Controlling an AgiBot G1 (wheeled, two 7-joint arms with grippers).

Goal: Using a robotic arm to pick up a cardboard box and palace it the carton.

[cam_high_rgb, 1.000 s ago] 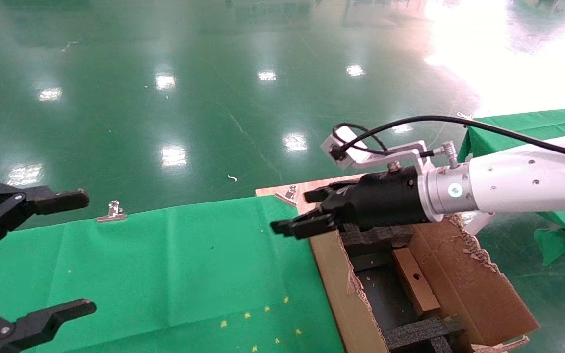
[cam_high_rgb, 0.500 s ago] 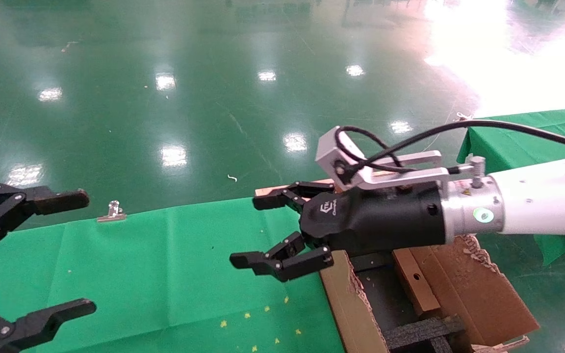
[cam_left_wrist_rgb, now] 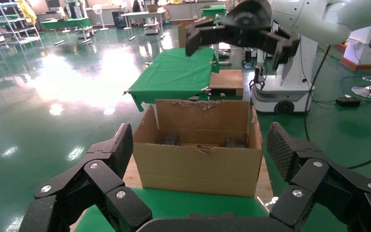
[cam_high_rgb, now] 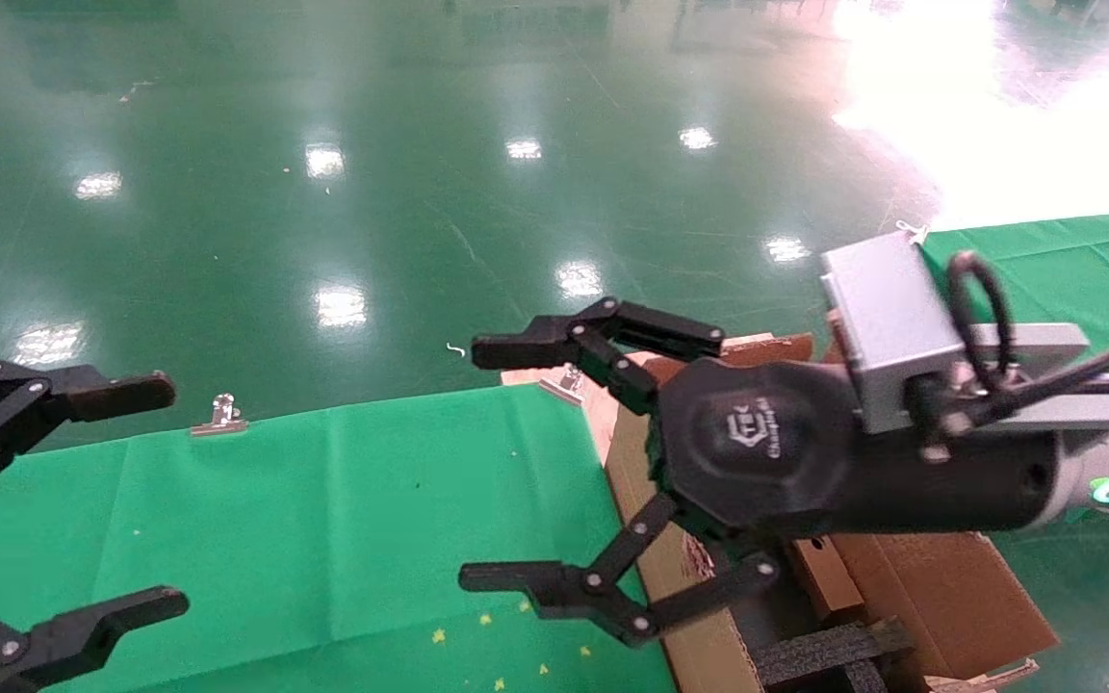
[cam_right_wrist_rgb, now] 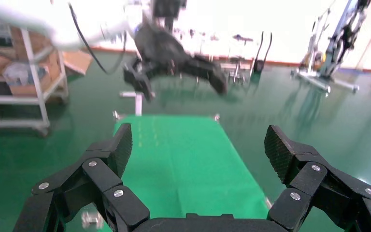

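Glossy green floor, green-clothed table (cam_high_rgb: pixel 343 500) | small brown cardboard box (cam_high_rgb: pixel 819 573) sits in torn brown carton (cam_high_rgb: pixel 940 587), right | right gripper (cam_high_rgb: pixel 530 462) empty, jaws wide | left gripper (cam_high_rgb: pixel 83 500) parked, spread | step: placing looks finished; next: park.

I count two end effectors of mine: the left end effector (cam_high_rgb: pixel 64 500) and the right end effector (cam_high_rgb: pixel 554 462), each spread wide. One carton (cam_high_rgb: pixel 930 587) stands by my tabletop (cam_high_rgb: pixel 323 520), with one cardboard box (cam_high_rgb: pixel 819 577) inside it. Two metal clips (cam_high_rgb: pixel 220 415) show along the green cloth's far edge.
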